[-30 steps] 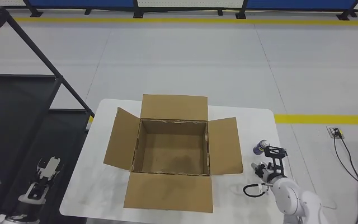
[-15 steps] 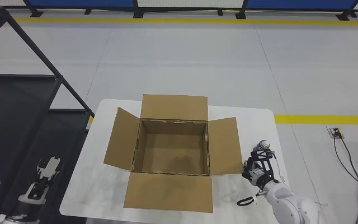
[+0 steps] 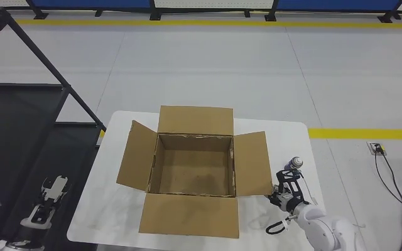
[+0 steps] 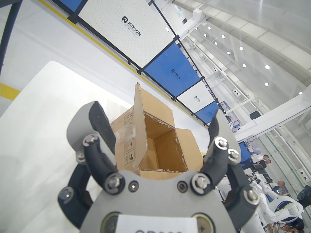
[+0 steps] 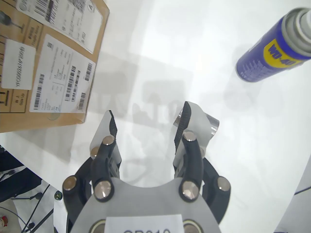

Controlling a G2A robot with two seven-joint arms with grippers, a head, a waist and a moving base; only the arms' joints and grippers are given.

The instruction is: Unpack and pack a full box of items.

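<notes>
On white round-cornered table (image 3: 119,207), brown cardboard box (image 3: 195,119) standing open at the middle, all four flaps spread outward, printed labels on the outer face of the right flap. To the right of that flap, upright on bare tabletop, blue spray can with grey top (image 3: 293,164), apart from the box. Right gripper (image 5: 148,115) low over the table between flap edge and can, nearer the flap, jaws parted wide with nothing between them; that flap between it and the box opening. Small shiny metal cylinder (image 5: 211,124) just behind one finger, contact impossible to judge. Loop of black cable (image 3: 276,226) attached to the right arm near the wrist. Left gripper (image 4: 158,115) off the table's left side, well apart from the box, jaws spread wide and holding nothing, facing the raised left flap. Black metal frame (image 3: 63,88) beyond the table's left edge.
</notes>
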